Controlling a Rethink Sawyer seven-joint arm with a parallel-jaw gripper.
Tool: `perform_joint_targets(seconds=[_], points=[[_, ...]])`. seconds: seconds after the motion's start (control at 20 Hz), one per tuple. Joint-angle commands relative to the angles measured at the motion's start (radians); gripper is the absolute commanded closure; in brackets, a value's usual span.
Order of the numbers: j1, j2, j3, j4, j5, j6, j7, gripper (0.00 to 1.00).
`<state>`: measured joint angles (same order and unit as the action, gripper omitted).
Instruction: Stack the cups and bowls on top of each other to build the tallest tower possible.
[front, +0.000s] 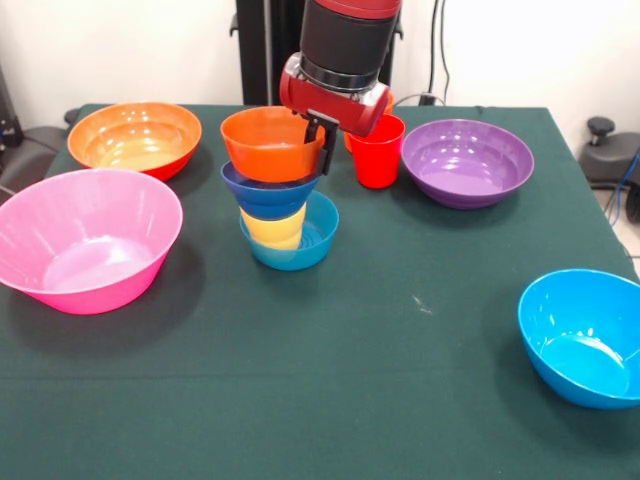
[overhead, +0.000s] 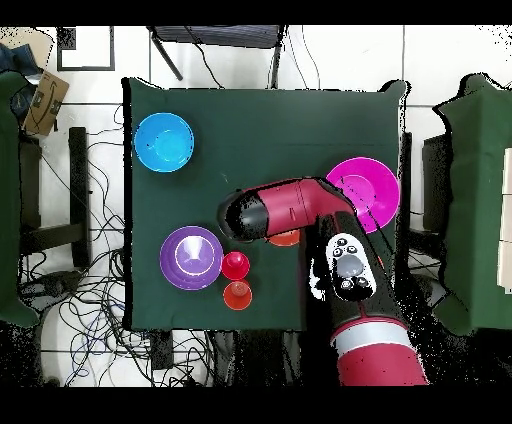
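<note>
The tower stands mid-table: a small blue bowl at the base, the yellow cup in it, a small dark blue bowl on that, and a small orange bowl on top. My gripper comes down from above and is shut on the orange bowl's right rim, one finger inside and one outside. The red cup stands just right of the tower. The orange cup is mostly hidden behind my arm in the front view. In the overhead view my arm covers the tower and gripper.
In the front view a large pink bowl sits near left, a large orange bowl far left, a purple bowl far right, and a bright blue bowl near right by the table edge.
</note>
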<state>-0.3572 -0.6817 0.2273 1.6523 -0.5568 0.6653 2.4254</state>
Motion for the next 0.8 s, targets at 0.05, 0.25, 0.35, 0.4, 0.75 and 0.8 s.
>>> perform_joint_targets(seconds=[0.05, 0.25, 0.35, 0.4, 0.75, 0.8], points=[[0.019, 0.034, 0.089, -0.065, -0.081, 0.009, -0.217, 1.0], [0.013, 0.041, 0.088, -0.06, -0.084, -0.001, -0.217, 1.0], [0.01, 0.044, 0.089, -0.06, -0.084, -0.005, -0.218, 1.0], [0.009, 0.045, 0.089, -0.061, -0.084, -0.005, -0.217, 1.0], [0.004, 0.045, 0.088, -0.063, -0.078, 0.001, -0.217, 0.0], [0.004, 0.044, 0.089, -0.065, -0.077, 0.007, -0.22, 0.0]])
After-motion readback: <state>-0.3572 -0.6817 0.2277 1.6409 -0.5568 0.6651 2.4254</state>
